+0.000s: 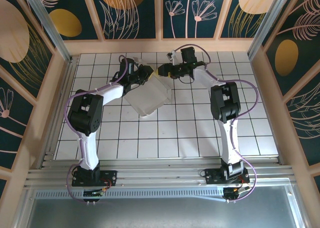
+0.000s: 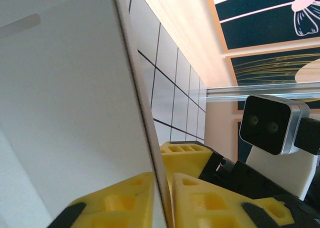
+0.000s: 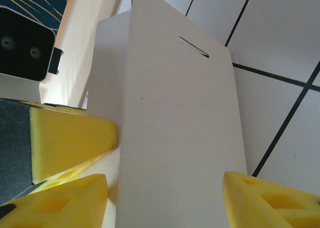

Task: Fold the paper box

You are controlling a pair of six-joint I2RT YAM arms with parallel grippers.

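Note:
The paper box (image 1: pixel 147 98) is a white cardboard piece, partly folded, held tilted above the tiled floor at the back middle. My left gripper (image 1: pixel 146 74) is at its top left corner. In the left wrist view a thin wall of the paper box (image 2: pixel 65 113) runs between the yellow fingers of the left gripper (image 2: pixel 162 180), which is shut on it. My right gripper (image 1: pixel 161 70) meets the box from the right. Its jaws (image 3: pixel 165 180) stand wide, with a white panel of the paper box (image 3: pixel 180 128) lying between them and a small gap at the left finger (image 3: pixel 65 200).
The white tiled floor (image 1: pixel 190 133) is ringed by wooden walls with dark floral panels (image 1: pixel 130 13). An aluminium rail (image 1: pixel 160 175) crosses the near edge by the arm bases. The two wrists are nearly touching: the right wrist's camera (image 2: pixel 272 125) sits beside the left fingers.

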